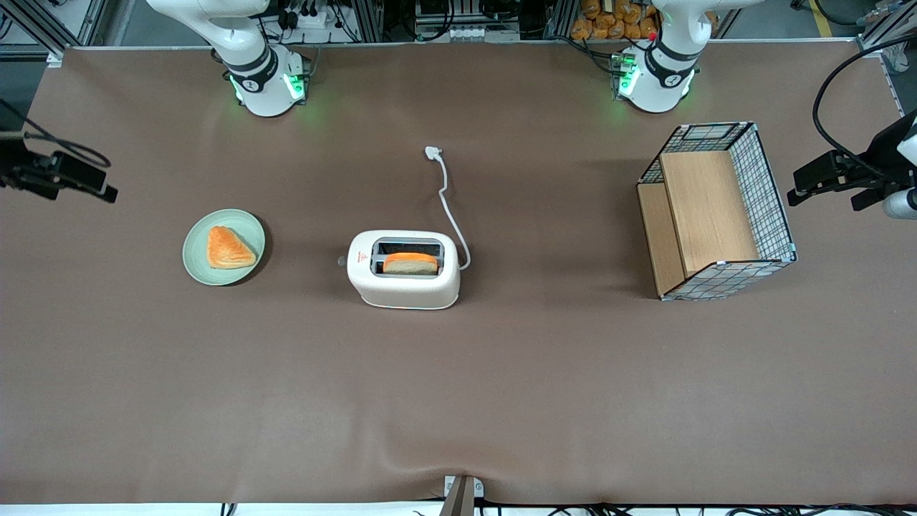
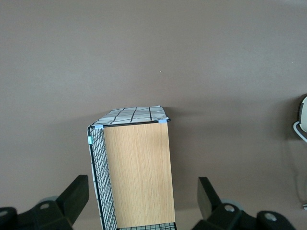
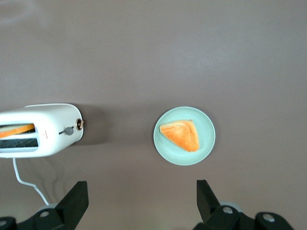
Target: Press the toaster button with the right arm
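Toaster [image 1: 403,270] lies well apart from open hand [image 1: 68,175].

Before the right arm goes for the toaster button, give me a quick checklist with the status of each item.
1. Toaster upright on the table: ok.
2. Button in sight on the toaster's short end face, nothing covering it: ok.
3. Bread slice seated in a slot: ok.
4. Gripper open, high over the table near the plate, not yet at the button: ok.
5. Cord plugged in: not ok, plug lies loose on the table.
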